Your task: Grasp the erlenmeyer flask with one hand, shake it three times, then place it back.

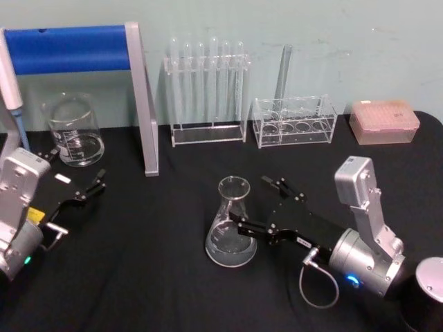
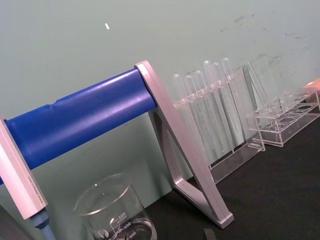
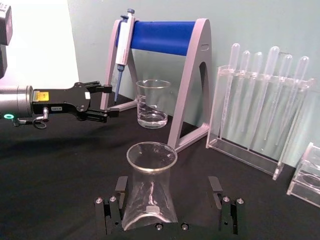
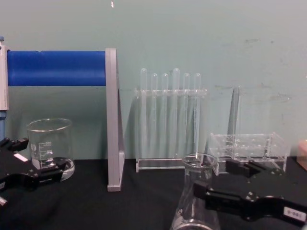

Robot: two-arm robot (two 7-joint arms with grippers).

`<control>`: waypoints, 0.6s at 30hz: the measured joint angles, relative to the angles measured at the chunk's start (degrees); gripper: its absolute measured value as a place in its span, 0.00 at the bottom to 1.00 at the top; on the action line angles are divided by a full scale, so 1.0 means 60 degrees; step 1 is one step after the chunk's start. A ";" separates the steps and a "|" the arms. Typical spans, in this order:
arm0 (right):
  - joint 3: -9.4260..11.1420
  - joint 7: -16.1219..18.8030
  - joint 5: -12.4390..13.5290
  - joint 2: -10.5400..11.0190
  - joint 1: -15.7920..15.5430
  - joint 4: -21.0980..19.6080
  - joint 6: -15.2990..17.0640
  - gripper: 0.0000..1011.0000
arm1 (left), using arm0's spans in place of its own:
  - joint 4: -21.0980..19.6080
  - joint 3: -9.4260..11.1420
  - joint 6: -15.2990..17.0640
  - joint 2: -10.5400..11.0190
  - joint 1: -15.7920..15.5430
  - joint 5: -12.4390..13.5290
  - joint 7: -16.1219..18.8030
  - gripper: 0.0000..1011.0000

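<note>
A black cloth (image 1: pixel 173 277) is spread over the table, and a pale green wall (image 1: pixel 311 34) is seen behind it. The erlenmeyer flask (image 1: pixel 230 225) is stood upright near the middle of the cloth, with liquid in its base. It is straddled by the right gripper (image 1: pixel 250 200), whose fingers are spread and unclenched. The left gripper (image 3: pixel 111 101) is held spread beside the beaker (image 1: pixel 73 131).

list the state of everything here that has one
erlenmeyer flask: upright on the table, a little liquid inside
right gripper: open, one finger each side of the flask
beaker: upright, a little liquid inside
left gripper: open, empty, beside the beaker
pipette: hanging on the blue stand
test tubes: upright in their rack
</note>
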 joint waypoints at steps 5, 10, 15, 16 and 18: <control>-0.0014 0.0156 -0.0083 -0.0191 0.0164 0.0193 0.0066 0.99 | 0.0000 0.0000 0.0000 0.0000 0.0000 0.0000 0.0000 0.99; -0.0015 0.0350 -0.0153 -0.0412 0.0327 0.0383 0.0107 0.99 | 0.0000 0.0000 0.0000 0.0000 0.0000 0.0000 0.0000 0.99; -0.0033 0.0508 -0.0168 -0.0604 0.0485 0.0567 0.0140 0.99 | 0.0000 0.0000 0.0000 0.0000 0.0000 0.0000 0.0000 0.99; -0.0033 0.0508 -0.0168 -0.0604 0.0485 0.0567 0.0140 0.99 | 0.0001 0.0000 0.0000 0.0000 0.0000 0.0000 0.0000 0.99; -0.0047 0.0556 -0.0170 -0.0662 0.0533 0.0627 0.0154 0.99 | 0.0001 -0.0001 -0.0001 0.0000 0.0000 0.0000 0.0000 0.99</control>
